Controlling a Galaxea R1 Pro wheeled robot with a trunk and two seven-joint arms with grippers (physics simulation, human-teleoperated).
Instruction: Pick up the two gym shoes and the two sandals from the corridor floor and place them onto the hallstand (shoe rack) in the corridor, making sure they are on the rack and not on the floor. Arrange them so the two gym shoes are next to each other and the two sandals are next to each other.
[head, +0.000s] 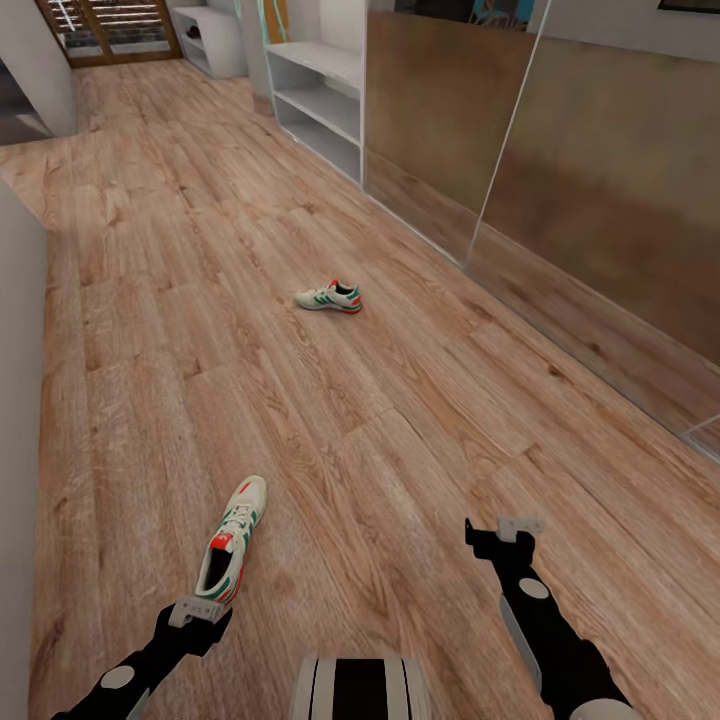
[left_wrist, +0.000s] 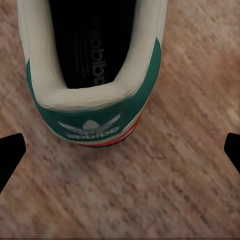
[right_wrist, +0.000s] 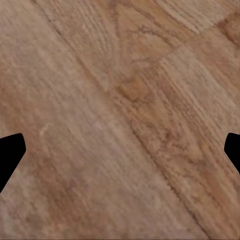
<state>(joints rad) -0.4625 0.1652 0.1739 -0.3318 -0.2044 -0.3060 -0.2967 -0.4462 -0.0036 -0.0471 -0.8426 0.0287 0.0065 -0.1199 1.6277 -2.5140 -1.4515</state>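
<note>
Left gripper (head: 197, 610) is being lined up on the near gym shoe (head: 232, 541), jaws apart, nothing held.

Heel of that shoe (left_wrist: 95, 107) is being framed between the spread fingertips (left_wrist: 11, 152), not yet enclosed; a further descent over the heel collar is judged to be needed before closing. Right gripper (head: 503, 532) is being held wide over bare corridor floor (right_wrist: 120, 120). Second gym shoe (head: 329, 297) is lying at 12 o'clock, well apart. Hallstand (head: 318, 100) is standing at 1 o'clock, far end.
</note>
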